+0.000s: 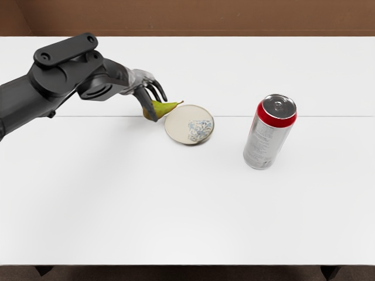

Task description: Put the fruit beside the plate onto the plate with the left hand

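- Reading the head view, I see the pear (165, 108) just above and left of frame centre, at the upper-left rim of the plate (176, 126), touching it or very nearly so.
- Its long axis runs roughly left to right. The broad end points toward the left edge of the frame, and the thin stem points right, over the plate's rim.
- My left hand (147, 96) comes in from the upper left and sits right at the pear's broad end, so the fruit lies immediately to the hand's right and a little lower in the frame.
- That hand is grasping the pear: the fingers (150, 111) are curled down around the broad end, and one dark digit crosses in front of the green skin.
- I cannot tell whether the pear is resting on the table (176, 205) or has just been raised off it.
- By my judgement the coming move is short, down and to the right in the frame onto the plate.
- A red-topped can (268, 133) stands well apart, at centre right.
- No right arm is in view.
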